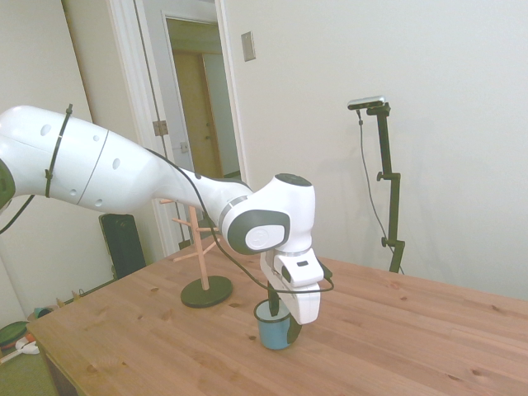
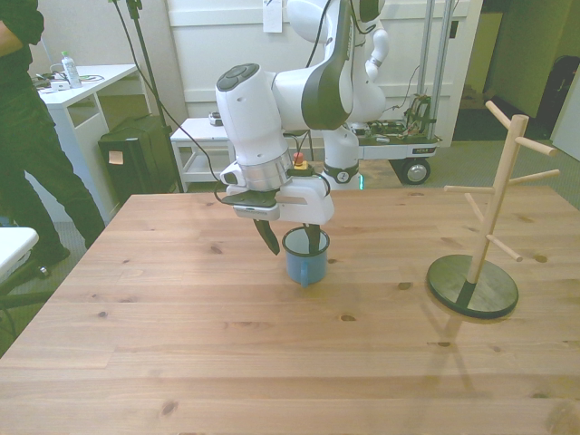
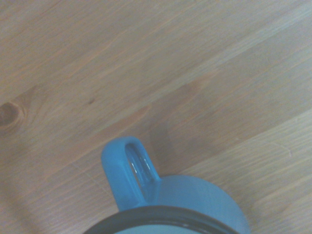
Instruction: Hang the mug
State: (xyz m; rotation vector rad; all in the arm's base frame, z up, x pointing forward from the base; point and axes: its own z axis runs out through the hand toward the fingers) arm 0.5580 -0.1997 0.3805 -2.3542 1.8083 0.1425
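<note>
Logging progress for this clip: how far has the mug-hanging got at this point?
Early stage. Nothing is hung: the mug stands upright on the table, and the wooden rack at the front view's right has bare pegs. In hand: the gripper is down at the mug, open, one finger inside the rim and one outside. Left: close, lift, carry it across, hook the handle.
</note>
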